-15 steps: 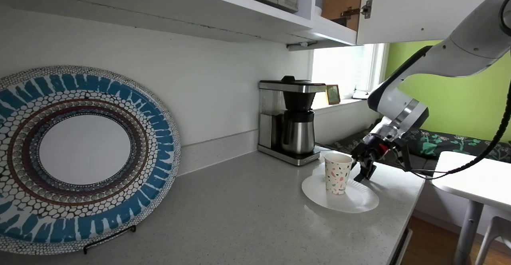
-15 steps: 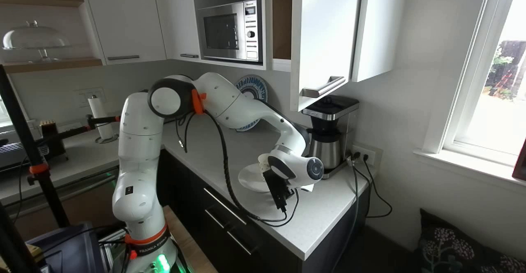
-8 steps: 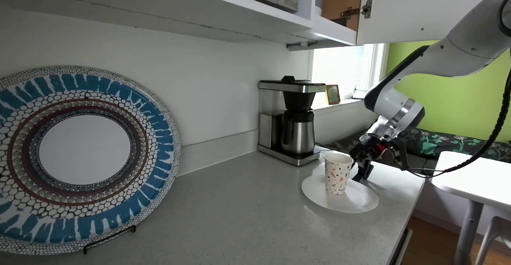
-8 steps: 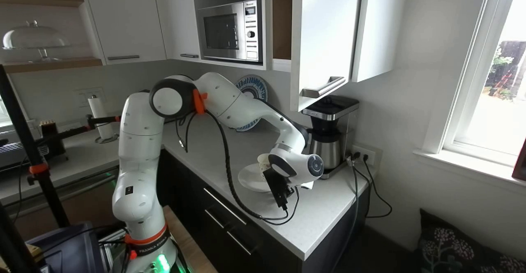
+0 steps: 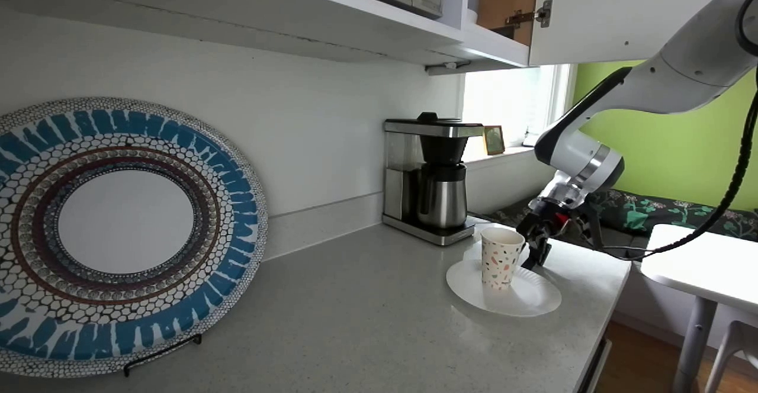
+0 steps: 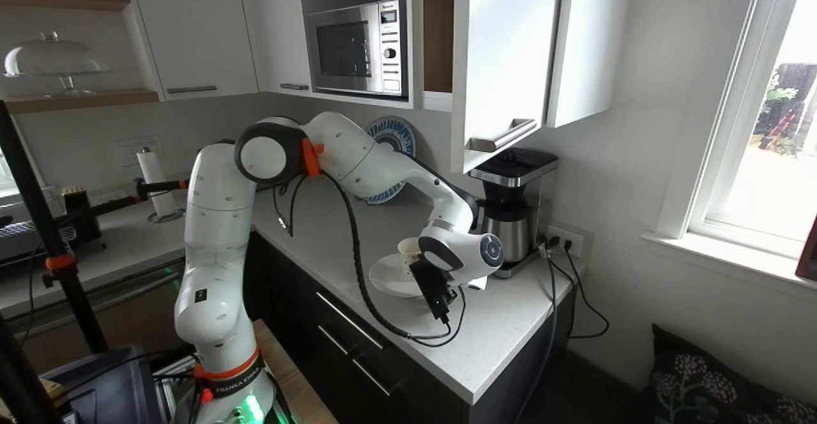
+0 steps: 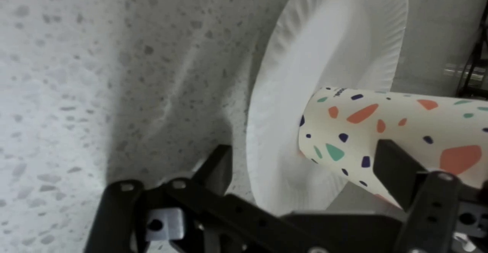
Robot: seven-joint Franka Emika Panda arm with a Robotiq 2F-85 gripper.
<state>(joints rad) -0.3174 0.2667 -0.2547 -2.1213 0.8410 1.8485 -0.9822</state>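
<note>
A white paper cup with coloured flecks [image 5: 499,260] stands upright on a white paper plate [image 5: 536,303] on the counter. The cup [image 6: 406,253] and plate [image 6: 386,277] also show in an exterior view, partly hidden by the arm. My gripper [image 5: 533,251] is low beside the plate's far rim, tilted, with nothing held. In the wrist view my gripper [image 7: 305,165] is open. One finger [image 7: 219,167] is low over the counter just outside the plate's rim [image 7: 263,104]. The opposite finger overlaps the cup's side [image 7: 354,131]; contact cannot be told.
A coffee maker [image 5: 435,180] stands against the wall behind the plate. A patterned round plate [image 5: 237,233] leans on a stand. An open cabinet door [image 6: 504,60] hangs above the arm. The counter edge [image 5: 604,322] is near the gripper, and a cable [image 6: 357,264] hangs from the arm.
My gripper has moved slightly toward the cup and plate. The plate with the cup appears shifted by a very small amount the same way.
</note>
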